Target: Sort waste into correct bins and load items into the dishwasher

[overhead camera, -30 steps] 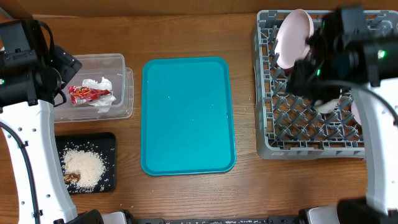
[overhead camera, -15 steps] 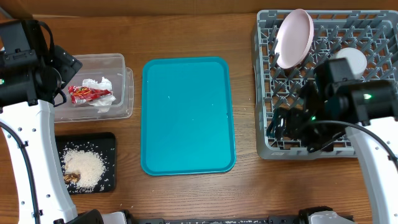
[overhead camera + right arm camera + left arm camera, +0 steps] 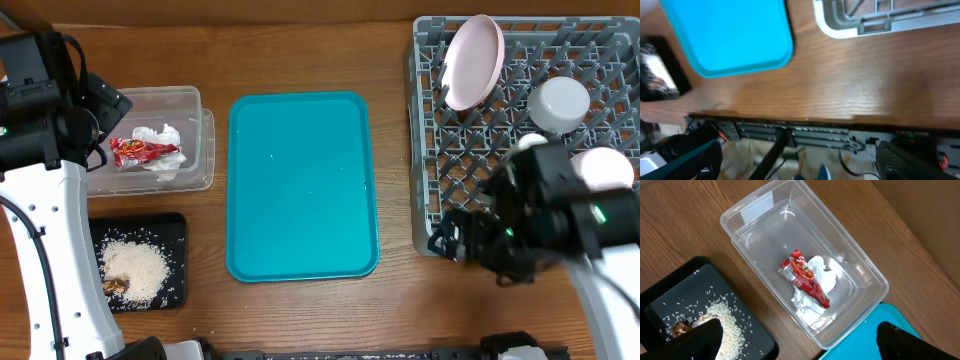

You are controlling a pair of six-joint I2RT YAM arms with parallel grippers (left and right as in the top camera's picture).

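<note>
Left claw (image 3: 800, 341): spread wide, empty; below it, one clear tub (image 3: 728, 220) holding one red wrapper (image 3: 805, 277), one tissue (image 3: 802, 302). Right claw (image 3: 800, 156): spread wide, empty; ahead, one teal tray (image 3: 730, 35), one dish rack (image 3: 865, 22).

The serving tray (image 3: 303, 185) lies at the centre of the table (image 3: 300, 60). Left of it sits the tub (image 3: 190, 100), with 1 wrapper (image 3: 140, 150) on tissue (image 3: 162, 134) inside. In front of the tub lies the flat tray (image 3: 176, 228) — rice (image 3: 135, 265) and scraps (image 3: 115, 286) on it. The dish rack (image 3: 425, 150) stands at the right — plate (image 3: 473, 60) rear-left, cup (image 3: 560, 103) and bowl (image 3: 605, 168) right.
</note>
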